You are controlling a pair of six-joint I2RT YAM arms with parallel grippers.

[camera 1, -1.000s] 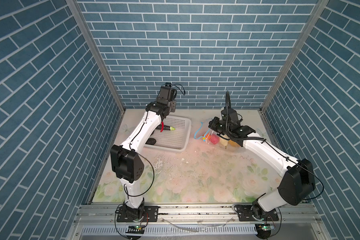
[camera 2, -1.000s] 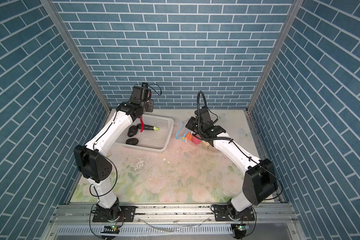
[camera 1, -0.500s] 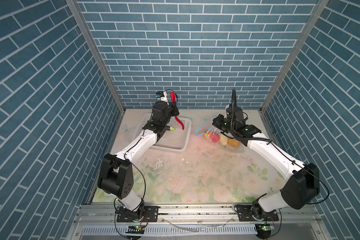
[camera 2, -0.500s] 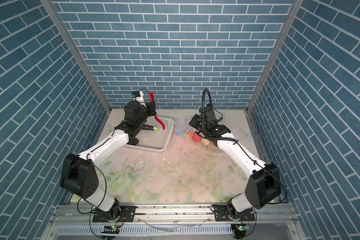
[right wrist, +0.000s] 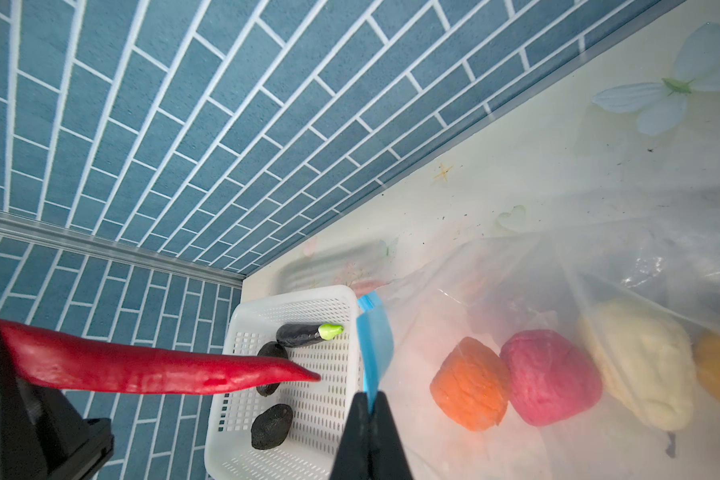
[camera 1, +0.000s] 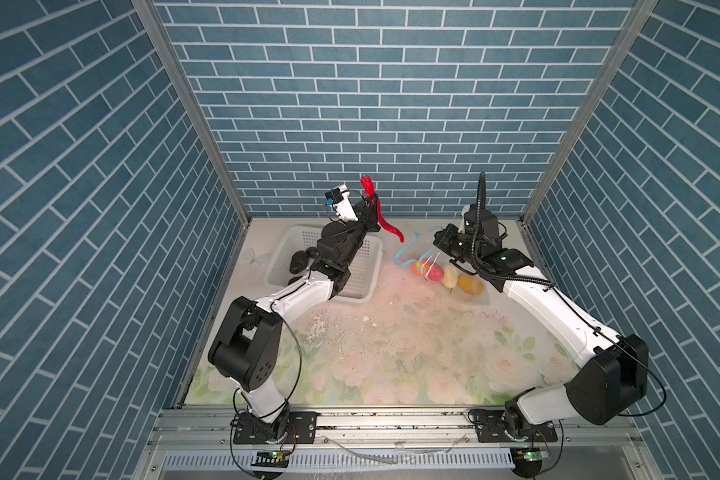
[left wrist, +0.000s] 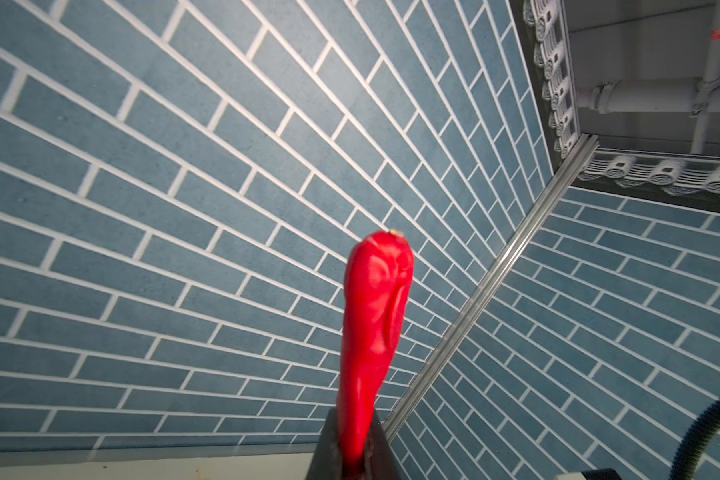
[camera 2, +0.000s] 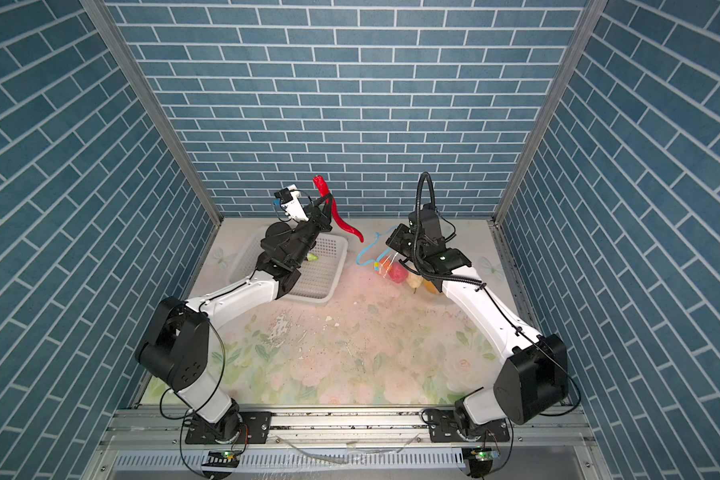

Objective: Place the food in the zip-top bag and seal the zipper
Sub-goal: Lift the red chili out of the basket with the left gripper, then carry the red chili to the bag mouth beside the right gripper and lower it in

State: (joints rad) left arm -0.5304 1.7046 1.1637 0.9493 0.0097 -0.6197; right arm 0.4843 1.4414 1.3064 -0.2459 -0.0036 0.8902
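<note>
Lifting from the far-left basket, the left gripper, clamped on the chili, has swung toward the zip-top bag at far right. The right gripper stays pinched on the zipper, holding the mouth open.

Two arms, same build. Left arm: white tubular links between bulky black joint housings; the big shoulder block shows a cluster of small round screw holes. Right arm: same white and black, plus a ribbed black hose rising off the wrist. Thin black cables loop loose beside each shoulder. Black base plates, bolted at the corners. Small white camera block with a blue fitting at the left wrist. Left gripper and right gripper: matte black, wedge-shaped fingers.
</note>
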